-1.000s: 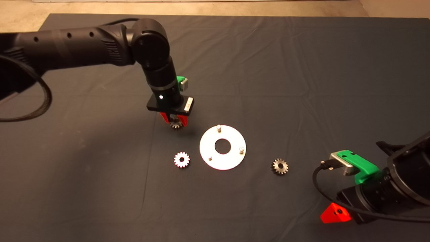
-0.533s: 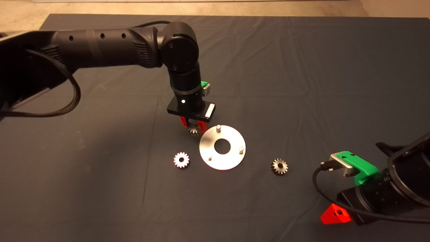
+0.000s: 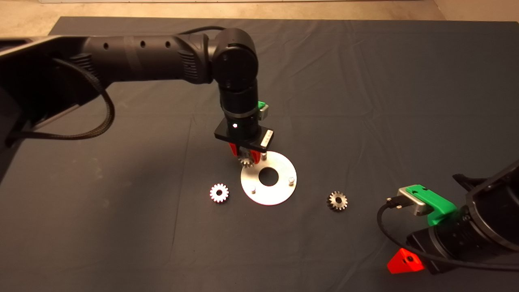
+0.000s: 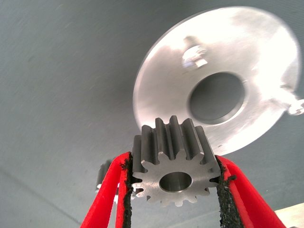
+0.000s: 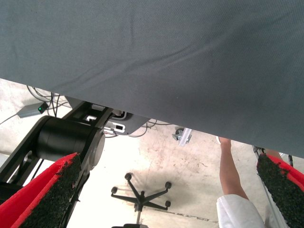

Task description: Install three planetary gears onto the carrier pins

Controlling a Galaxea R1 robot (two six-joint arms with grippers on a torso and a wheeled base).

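The left claw (image 3: 245, 156) grips one gear (image 4: 175, 166) by its toothed rim between both red fingers (image 4: 110, 190), holding it above the disc's (image 3: 279, 190) far-left rim, just beside the far pin (image 3: 264, 155) near the mat's (image 3: 365, 81) centre. The other two pins (image 3: 252, 189) (image 3: 290, 179) stand bare, with one loose gear (image 3: 219, 193) just off the disc on the left and another (image 3: 337, 200) further off on the right, wide bare mat all round. The right claw (image 5: 161, 190) waits with fingers spread at the mat's near right edge; no writing is legible anywhere.
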